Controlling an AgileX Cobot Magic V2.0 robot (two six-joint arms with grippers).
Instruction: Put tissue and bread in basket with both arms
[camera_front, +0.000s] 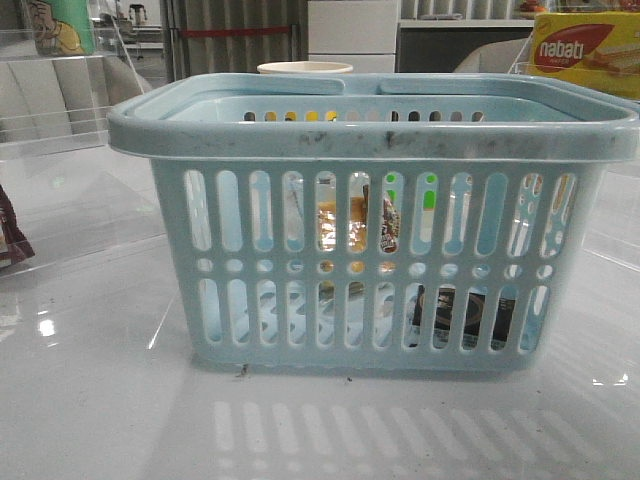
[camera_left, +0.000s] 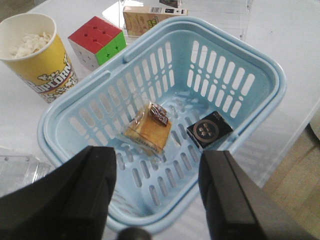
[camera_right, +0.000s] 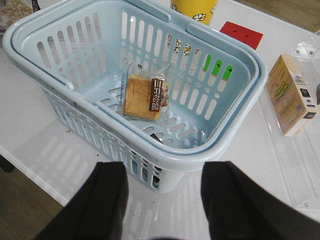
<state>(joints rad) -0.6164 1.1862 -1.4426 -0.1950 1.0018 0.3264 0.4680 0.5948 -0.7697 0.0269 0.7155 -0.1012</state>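
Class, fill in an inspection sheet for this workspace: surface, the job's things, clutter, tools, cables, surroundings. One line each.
Surface: glossy white table, reflective.
Job's things: bread and tissue both lie on the floor of the pale blue basket, apart from each other.
Clutter: popcorn cup, puzzle cube, nabati box, tan carton, all outside the basket.
Tools: left tool open, empty, above the basket; right tool open, empty, outside the basket rim.
Cables: nothing seen.
Surroundings: clear acrylic panels, cabinets behind.

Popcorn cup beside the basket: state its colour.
Yellow with dark "POPCORN" lettering and a white inside; the popcorn cup shows best in the left wrist view.
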